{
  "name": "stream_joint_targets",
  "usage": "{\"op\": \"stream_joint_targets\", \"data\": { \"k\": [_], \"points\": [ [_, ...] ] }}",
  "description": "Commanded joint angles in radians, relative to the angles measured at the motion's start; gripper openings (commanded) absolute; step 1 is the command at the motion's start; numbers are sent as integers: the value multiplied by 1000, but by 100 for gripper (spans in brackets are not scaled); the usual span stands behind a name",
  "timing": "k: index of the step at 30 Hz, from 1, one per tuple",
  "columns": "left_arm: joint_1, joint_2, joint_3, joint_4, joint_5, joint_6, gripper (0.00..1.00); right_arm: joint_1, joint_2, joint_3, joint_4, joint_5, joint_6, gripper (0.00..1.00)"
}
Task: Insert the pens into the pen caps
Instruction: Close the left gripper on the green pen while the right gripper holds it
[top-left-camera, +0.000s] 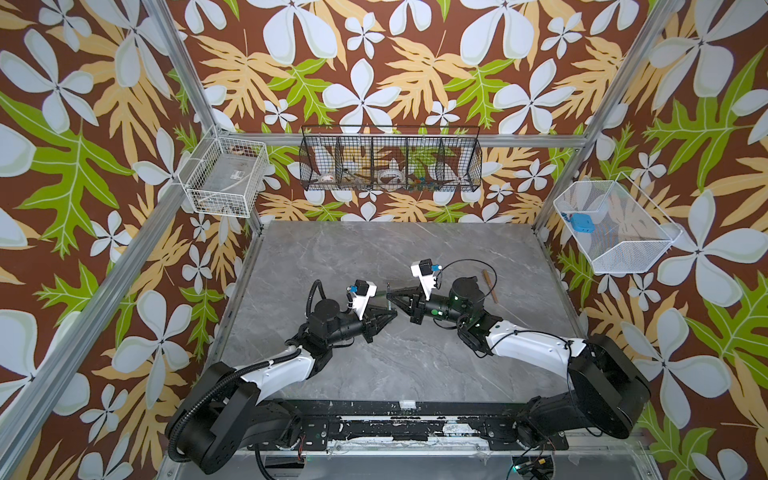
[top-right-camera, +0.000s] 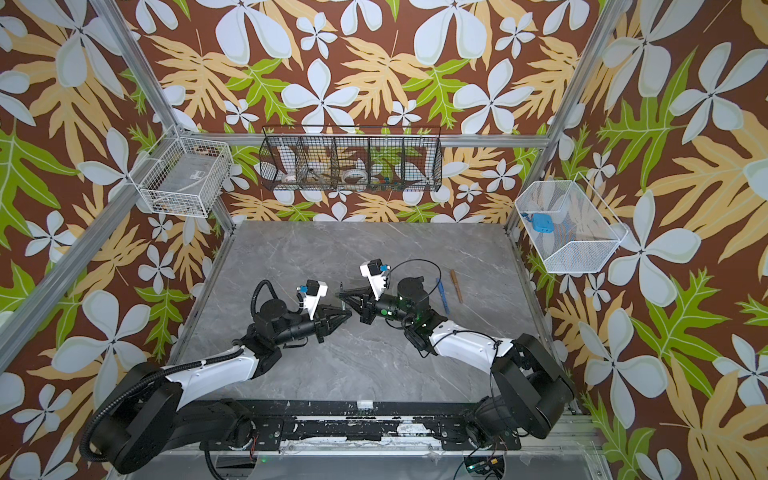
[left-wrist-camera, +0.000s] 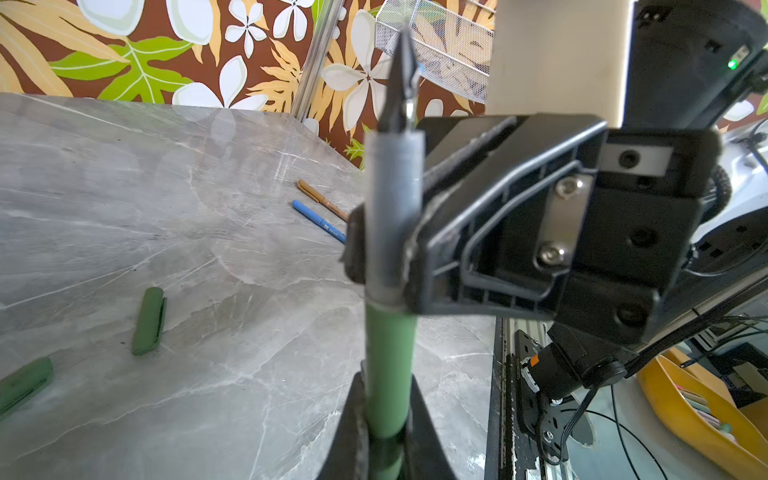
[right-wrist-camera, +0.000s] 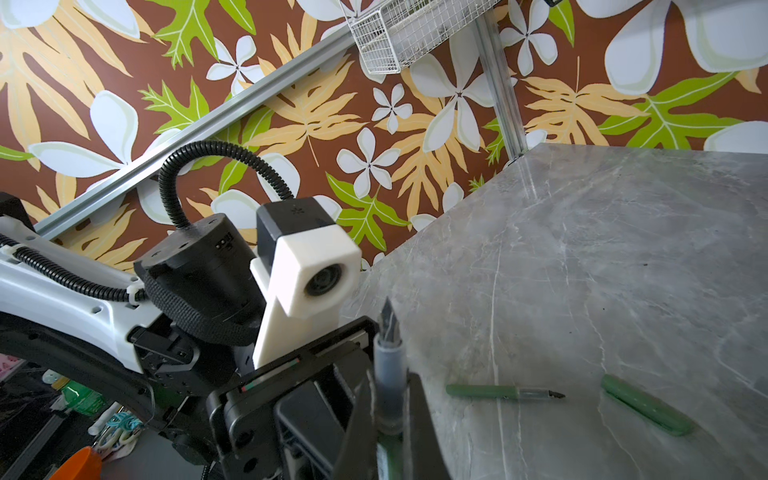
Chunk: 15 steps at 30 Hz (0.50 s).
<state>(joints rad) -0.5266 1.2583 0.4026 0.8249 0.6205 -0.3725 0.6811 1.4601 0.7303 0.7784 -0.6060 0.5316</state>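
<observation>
Smooth marble-look table (top-left-camera: 374, 257), matt plastic pen (left-wrist-camera: 390, 365), metal wire basket (top-left-camera: 390, 127)

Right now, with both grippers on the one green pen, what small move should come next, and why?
Probably open the right gripper and back it off. Both grippers are shut on the same green pen: the left gripper on its green body, the right on the grey section just below the tip, where a cap must slide on. A green cap lies free on the table.
</observation>
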Motion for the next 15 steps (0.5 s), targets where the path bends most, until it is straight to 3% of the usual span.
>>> {"op": "stream_joint_targets", "data": {
  "k": [1, 5, 8, 15],
  "points": [
    [-1, -3, 10, 29, 20, 19, 0, 2, -8, 6, 20, 5, 7, 10],
    [-1, -2, 13, 17, 15, 28, 0, 2, -51, 33, -115, 17, -61, 35],
    [-2, 6, 17, 13, 16, 28, 0, 3, -73, 84, -259, 4, -125, 45],
    [-1, 8, 21, 3, 17, 37, 0, 2, -48, 200, -531, 27, -235, 49]
  ]
}}
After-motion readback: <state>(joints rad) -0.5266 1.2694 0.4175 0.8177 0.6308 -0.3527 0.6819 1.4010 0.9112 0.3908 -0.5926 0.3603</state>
